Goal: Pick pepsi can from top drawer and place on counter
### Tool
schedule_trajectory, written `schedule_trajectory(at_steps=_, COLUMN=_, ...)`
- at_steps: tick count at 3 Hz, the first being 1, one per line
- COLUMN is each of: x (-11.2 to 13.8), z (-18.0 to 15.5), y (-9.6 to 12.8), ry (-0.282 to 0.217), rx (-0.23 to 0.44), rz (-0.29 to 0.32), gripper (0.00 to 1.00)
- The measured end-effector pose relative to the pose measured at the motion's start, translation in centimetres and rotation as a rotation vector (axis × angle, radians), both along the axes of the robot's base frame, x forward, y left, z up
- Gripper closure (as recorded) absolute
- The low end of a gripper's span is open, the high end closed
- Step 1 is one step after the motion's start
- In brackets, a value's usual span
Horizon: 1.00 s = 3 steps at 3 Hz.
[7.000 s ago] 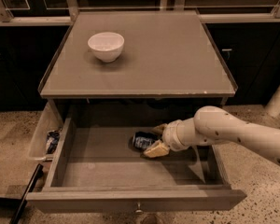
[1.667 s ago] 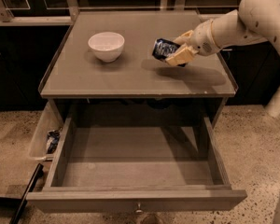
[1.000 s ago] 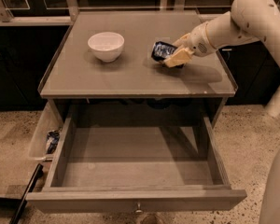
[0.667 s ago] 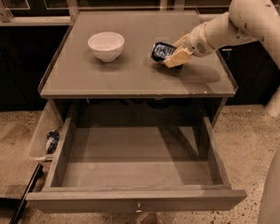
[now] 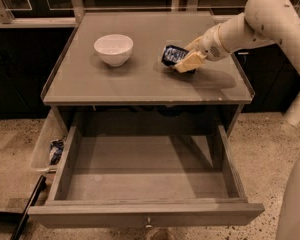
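Observation:
The pepsi can (image 5: 172,55), dark blue with white markings, lies on its side at the counter (image 5: 145,76), right of centre, resting on or just above the surface. My gripper (image 5: 186,60) comes in from the right and is letting go of the pepsi can, with tan fingers (image 5: 190,62) on either side of it. The top drawer (image 5: 146,176) is pulled fully out below the counter and its inside is bare. Its small knob (image 5: 148,222) shows at the front.
A white bowl (image 5: 113,49) stands on the counter's left half. A narrow translucent bin (image 5: 48,146) with a blue-and-white packet (image 5: 55,151) hangs at the drawer's left side. A dark bar (image 5: 27,205) lies on the speckled floor at lower left.
Seven seconds ago the gripper held the can inside the drawer. It has lifted it out and onto the counter. In the last second it lowered slightly, hardly moving.

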<state>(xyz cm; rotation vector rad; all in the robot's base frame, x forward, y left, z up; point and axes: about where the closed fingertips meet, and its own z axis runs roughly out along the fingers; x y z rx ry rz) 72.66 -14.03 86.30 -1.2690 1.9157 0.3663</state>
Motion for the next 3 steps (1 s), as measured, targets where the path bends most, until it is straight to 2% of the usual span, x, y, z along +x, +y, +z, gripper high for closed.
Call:
schedule_trajectory(at_steps=1, x=0.0, z=0.0, y=0.0, ry=0.0, rx=0.0, rz=0.0, gripper=0.12)
schedule_trajectory(at_steps=2, x=0.0, z=0.0, y=0.0, ry=0.0, rx=0.0, rz=0.0, gripper=0.0)
schedule_trajectory(at_steps=3, x=0.0, z=-0.01, y=0.01, ry=0.0, rx=0.0, rz=0.0, gripper=0.0)
